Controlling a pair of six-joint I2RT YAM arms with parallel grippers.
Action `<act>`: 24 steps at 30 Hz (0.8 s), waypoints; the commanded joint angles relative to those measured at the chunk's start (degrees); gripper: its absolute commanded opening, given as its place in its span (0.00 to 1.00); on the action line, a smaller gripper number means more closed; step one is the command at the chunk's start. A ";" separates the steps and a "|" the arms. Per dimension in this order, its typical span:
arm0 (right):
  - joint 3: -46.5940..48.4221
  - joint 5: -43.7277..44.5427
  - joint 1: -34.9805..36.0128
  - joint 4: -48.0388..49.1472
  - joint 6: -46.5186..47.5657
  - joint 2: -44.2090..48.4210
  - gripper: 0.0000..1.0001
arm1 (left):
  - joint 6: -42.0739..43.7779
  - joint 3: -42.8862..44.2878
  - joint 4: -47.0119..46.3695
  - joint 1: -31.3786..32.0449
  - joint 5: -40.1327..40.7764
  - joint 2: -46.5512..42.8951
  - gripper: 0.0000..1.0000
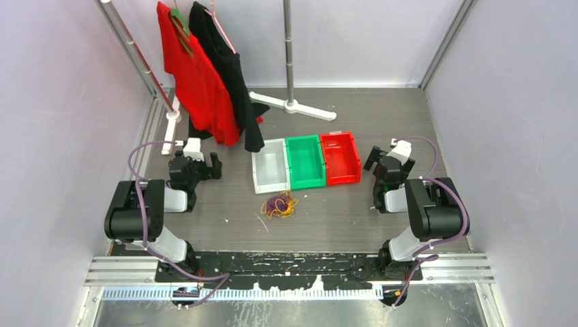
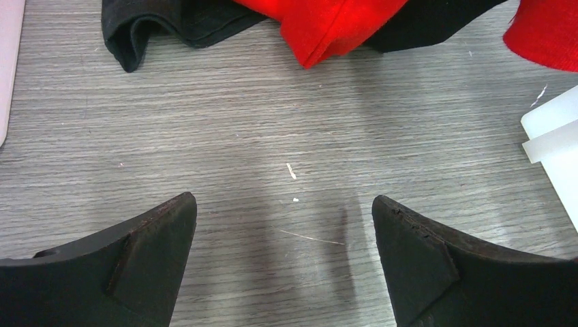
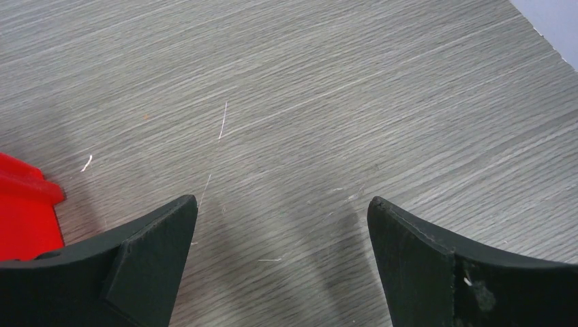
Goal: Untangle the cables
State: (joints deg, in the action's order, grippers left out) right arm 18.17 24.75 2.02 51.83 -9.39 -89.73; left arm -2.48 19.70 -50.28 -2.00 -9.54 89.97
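The cables [image 1: 280, 204] lie as one small loopy wad of orange-yellow, purple and red wires on the grey table, just in front of the white bin, seen only in the top view. My left gripper [image 1: 199, 165] hangs open well to the wad's left; its wrist view shows bare table between its black fingertips [image 2: 170, 225]. On the far right my right gripper [image 1: 387, 158] is open too, beside the red bin, with nothing between its fingertips [image 3: 402, 231]. Neither gripper [image 2: 284, 201] [image 3: 283, 204] touches the cables.
Three bins stand in a row: white [image 1: 269, 167], green [image 1: 304, 161], red [image 1: 340, 157]. A red shirt [image 1: 198, 78] and a black shirt [image 1: 228, 65] hang from a rack at the back left, hems brushing the table. A rack foot [image 1: 293, 105] lies behind the bins. White walls enclose the table.
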 commanded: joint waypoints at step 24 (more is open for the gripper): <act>14.27 12.62 -0.94 -38.24 -25.30 24.44 1.00 | 5.33 21.63 45.02 -0.02 -5.68 -12.19 1.00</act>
State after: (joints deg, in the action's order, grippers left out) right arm 28.03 34.26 1.80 26.83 -22.31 -67.99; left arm -0.89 31.59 -27.03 -2.00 -10.74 82.32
